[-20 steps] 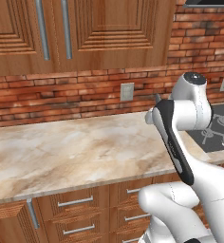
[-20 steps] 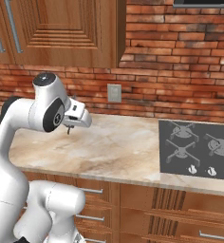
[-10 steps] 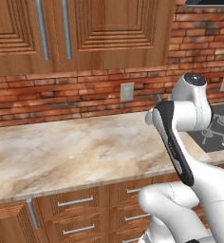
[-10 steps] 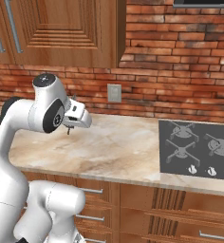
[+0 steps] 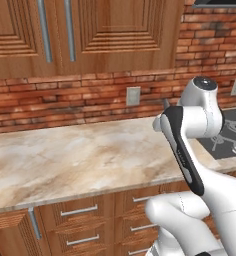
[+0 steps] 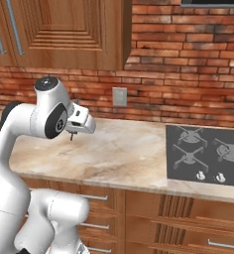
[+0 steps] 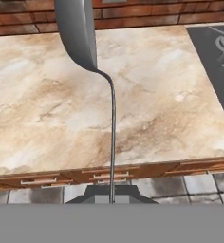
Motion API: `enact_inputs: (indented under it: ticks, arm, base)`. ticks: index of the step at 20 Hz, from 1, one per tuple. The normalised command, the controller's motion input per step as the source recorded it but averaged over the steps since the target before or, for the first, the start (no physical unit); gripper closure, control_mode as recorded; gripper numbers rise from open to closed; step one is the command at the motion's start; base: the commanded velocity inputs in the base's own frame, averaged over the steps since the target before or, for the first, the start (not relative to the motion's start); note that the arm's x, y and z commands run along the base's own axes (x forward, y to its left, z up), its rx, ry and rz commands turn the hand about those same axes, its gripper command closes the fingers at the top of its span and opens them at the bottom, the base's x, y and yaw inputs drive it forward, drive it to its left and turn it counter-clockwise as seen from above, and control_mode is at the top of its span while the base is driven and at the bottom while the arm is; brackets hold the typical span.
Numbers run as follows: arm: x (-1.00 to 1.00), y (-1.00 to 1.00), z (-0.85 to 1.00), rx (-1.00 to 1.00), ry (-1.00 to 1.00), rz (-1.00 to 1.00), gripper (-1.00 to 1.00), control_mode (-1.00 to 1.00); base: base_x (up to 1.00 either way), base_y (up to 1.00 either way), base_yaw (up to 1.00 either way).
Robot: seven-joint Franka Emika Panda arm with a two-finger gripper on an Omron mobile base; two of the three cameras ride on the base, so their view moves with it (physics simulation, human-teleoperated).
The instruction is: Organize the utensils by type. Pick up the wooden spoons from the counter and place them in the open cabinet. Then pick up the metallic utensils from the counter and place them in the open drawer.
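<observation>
Beige veined tabletop [image 7: 147, 95] lies beneath; tool [image 7: 112, 194] holds a thin grey metal spoon [image 7: 88, 52], its oval bowl toward 12 o'clock, handle wire-slim.

A thin grey metal spoon [image 7: 112, 118] shows a dull steel-grey bowl and a slim grey handle. The broad beige marble-look counter [image 5: 80, 160] carries tan-brown veining. Behind it runs a red-brown brick wall [image 6: 188, 74] with pale mortar lines; a dark grey stovetop panel [image 6: 203, 154] bears lighter grey grates.
</observation>
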Motion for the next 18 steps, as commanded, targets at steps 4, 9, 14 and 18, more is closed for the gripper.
enact_inputs:
  ticks: [4, 9, 14, 18]
  arm:
    - [0.00, 0.00, 0.00, 0.00, 0.00, 0.00, 1.00, 1.00]
    - [0.00, 0.00, 0.00, 0.00, 0.00, 0.00, 1.00, 1.00]
    - [0.00, 0.00, 0.00, 0.00, 0.00, 0.00, 1.00, 1.00]
    - [0.00, 0.00, 0.00, 0.00, 0.00, 0.00, 1.00, 1.00]
  base:
    - [-0.60, -0.14, -0.04]
    - [-0.75, -0.19, -0.18]
    - [-0.64, -0.05, -0.45]
    - [-0.54, -0.27, -0.61]
